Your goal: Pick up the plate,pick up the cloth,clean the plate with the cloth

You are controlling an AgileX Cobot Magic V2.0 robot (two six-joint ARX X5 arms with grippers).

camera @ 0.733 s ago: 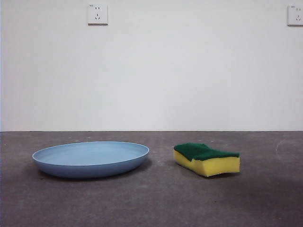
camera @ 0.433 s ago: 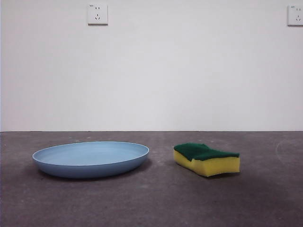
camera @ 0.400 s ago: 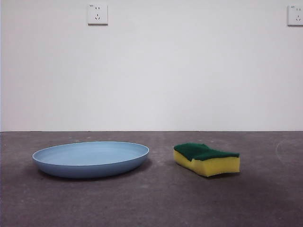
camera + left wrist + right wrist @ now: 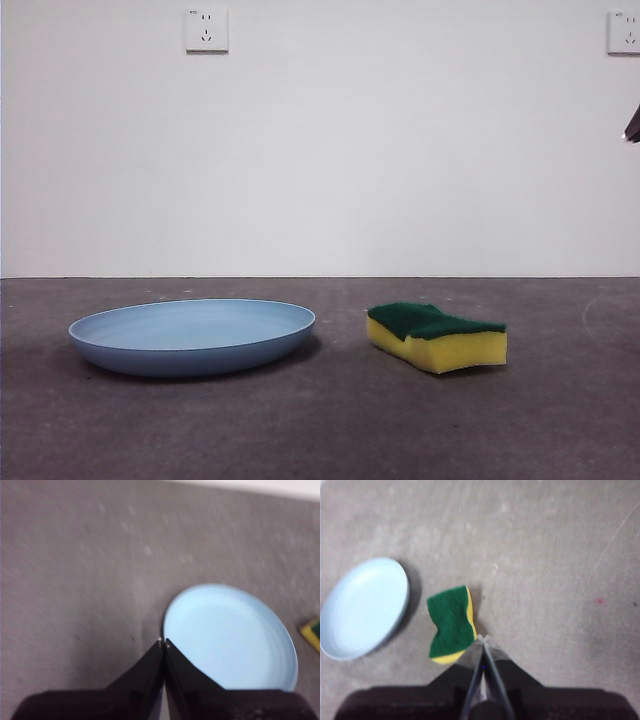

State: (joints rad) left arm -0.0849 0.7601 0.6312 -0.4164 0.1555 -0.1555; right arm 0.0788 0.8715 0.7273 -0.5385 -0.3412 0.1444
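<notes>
The plate (image 4: pixel 191 336), a wide, shallow, smooth matte light-blue round, lies flat on the mottled grey bench (image 4: pixel 330 430). Near it, apart, sits the cloth (image 4: pixel 437 336): a wavy-sided yellow foam sponge topped with a rough dark green layer. The left gripper (image 4: pixel 163 642) hangs off to the plate's side, black fingers clenched together; the right gripper (image 4: pixel 483 638), well to the right of the sponge, likewise clenched.

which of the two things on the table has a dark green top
The sponge: yellow foam under a dark green layer, lying apart from the plate, which is plain light blue all over.
</notes>
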